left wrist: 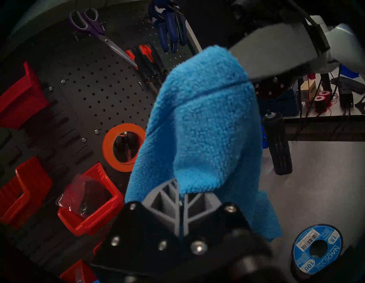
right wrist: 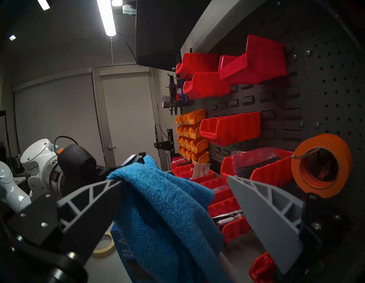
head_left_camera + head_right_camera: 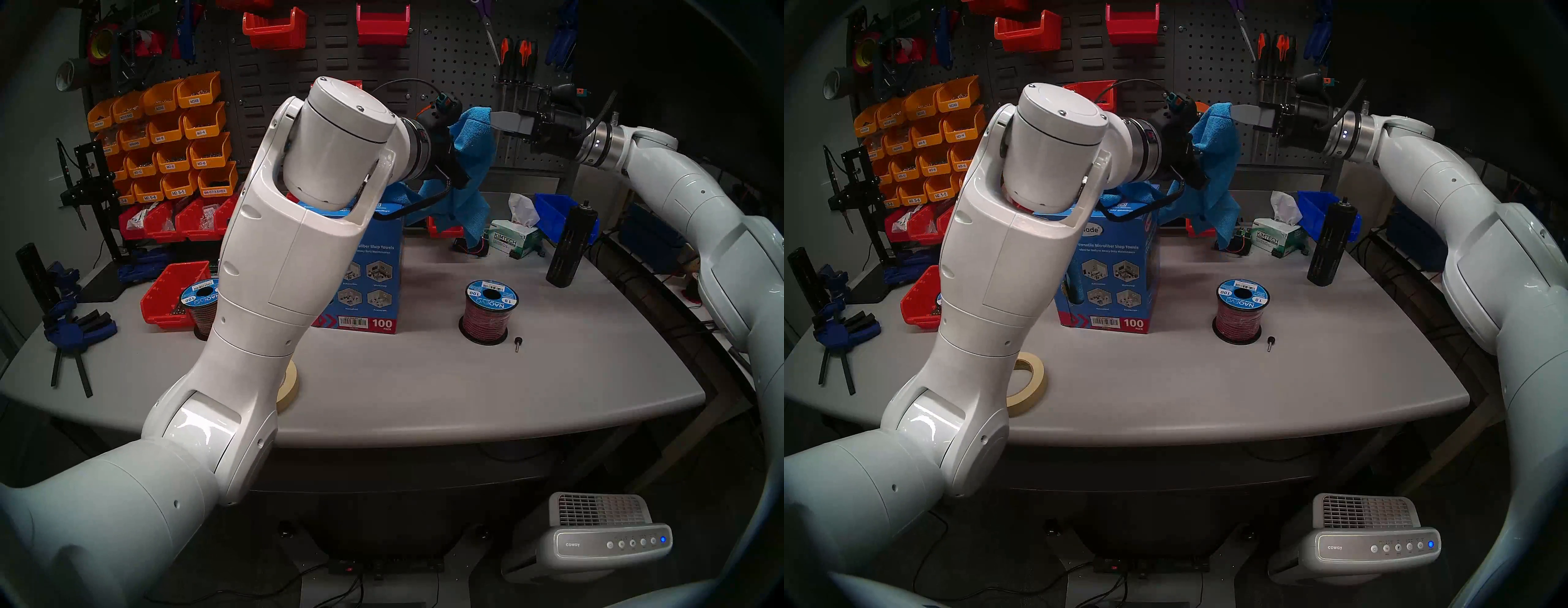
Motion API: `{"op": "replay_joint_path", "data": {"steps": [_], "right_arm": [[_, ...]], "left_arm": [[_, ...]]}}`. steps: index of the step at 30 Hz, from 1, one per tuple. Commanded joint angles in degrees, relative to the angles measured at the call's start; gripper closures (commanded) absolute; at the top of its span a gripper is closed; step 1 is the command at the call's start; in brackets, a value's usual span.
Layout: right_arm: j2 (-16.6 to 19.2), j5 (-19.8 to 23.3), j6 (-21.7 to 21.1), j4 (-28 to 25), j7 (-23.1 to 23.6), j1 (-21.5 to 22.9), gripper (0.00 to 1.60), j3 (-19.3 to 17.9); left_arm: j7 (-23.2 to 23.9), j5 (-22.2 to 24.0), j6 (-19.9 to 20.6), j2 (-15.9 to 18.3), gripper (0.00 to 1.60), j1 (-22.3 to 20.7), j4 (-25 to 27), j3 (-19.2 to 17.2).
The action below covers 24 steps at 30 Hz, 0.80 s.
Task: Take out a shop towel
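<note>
The shop towel (image 3: 471,144), a bright blue microfiber cloth, hangs in the air above and behind the blue "100 pack" carton (image 3: 373,276). My left gripper (image 1: 179,191) is shut on the towel's lower fold; in the head view its fingertips are hidden behind the cloth. My right gripper (image 2: 173,179) is open at the towel's top corner. The cloth (image 2: 167,207) drapes over one grey finger (image 2: 88,193), and the other finger (image 2: 266,217) stands apart from it. A second blue cloth (image 3: 1123,195) pokes out of the carton top.
A Kimtech tissue carton (image 3: 511,240), a black cylinder (image 3: 570,246) and a blue bin stand at the back right. A wire spool (image 3: 488,312) and a small knob (image 3: 517,342) sit mid-table. A red bin (image 3: 169,293) and masking tape (image 3: 1028,380) are on the left. The pegboard with bins is close behind.
</note>
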State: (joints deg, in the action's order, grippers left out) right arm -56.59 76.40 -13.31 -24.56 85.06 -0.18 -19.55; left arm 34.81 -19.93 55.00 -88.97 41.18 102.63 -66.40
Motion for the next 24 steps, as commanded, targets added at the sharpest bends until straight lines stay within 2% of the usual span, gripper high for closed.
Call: {"op": "replay_joint_path", "data": {"steps": [1,7,16,24], "right_arm": [[1.5,2.0,0.7,-0.8,-0.1,-1.5,0.00,-1.3],[2.2,2.8,1.0,-1.5,-0.1,-3.3,0.00,-1.5],[3.2,3.6,1.0,-2.3,-0.1,-3.6,0.00,-1.9],[4.1,4.2,0.7,-3.2,-0.1,-3.2,0.00,-2.3]], "left_arm": [[-2.7,-0.6,-0.9,-3.3,1.60,-4.0,-0.2,-1.6],[-4.3,-1.2,-1.2,-4.4,1.60,-4.4,-1.5,-2.1],[-6.5,-1.8,-1.9,-5.6,1.60,-5.4,-3.2,-3.7],[-7.5,-1.8,-2.3,-6.7,1.60,-2.6,-3.8,-3.0]]}}
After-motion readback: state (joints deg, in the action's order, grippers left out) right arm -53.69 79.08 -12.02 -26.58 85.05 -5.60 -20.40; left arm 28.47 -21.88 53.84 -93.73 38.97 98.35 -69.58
